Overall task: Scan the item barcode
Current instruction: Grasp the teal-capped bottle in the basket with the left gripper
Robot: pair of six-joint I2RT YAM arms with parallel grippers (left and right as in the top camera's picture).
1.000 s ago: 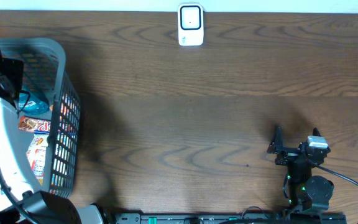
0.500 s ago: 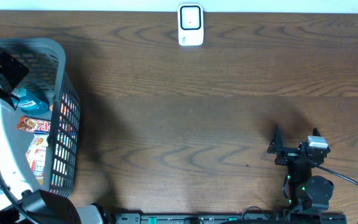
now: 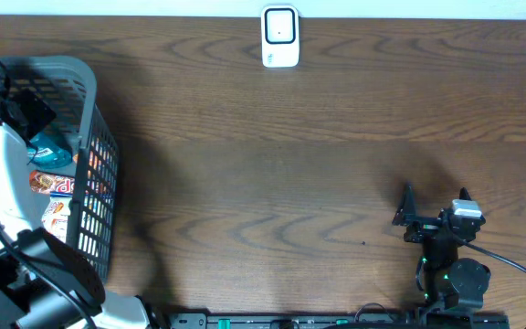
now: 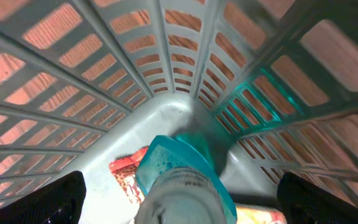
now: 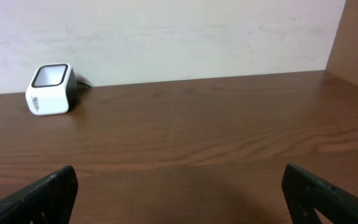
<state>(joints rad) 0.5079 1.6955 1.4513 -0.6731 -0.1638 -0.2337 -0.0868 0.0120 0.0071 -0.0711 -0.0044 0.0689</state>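
Note:
A teal item with a pale grey end point(image 4: 180, 182) lies in the corner of the grey basket point(image 3: 92, 87), above colourful packets point(image 3: 55, 196). My left gripper point(image 3: 24, 113) reaches down inside the basket. In the left wrist view the left gripper point(image 4: 180, 198) is open, with one black finger point(image 4: 59, 196) wide on either side of the teal item and a gap to each. The white barcode scanner point(image 3: 280, 37) stands at the table's far edge, also seen as the scanner point(image 5: 49, 90) in the right wrist view. My right gripper point(image 3: 436, 203) rests open near the front right, holding nothing.
The basket's mesh walls point(image 4: 104, 81) close in tightly around my left gripper. Red and yellow packets point(image 4: 124, 176) lie under the teal item. A pale wall point(image 5: 166, 31) rises behind the scanner. Brown wooden table point(image 3: 290, 164) stretches between basket and right arm.
My left gripper has moved lower inside the basket, closer over the teal item. The right arm has not moved.

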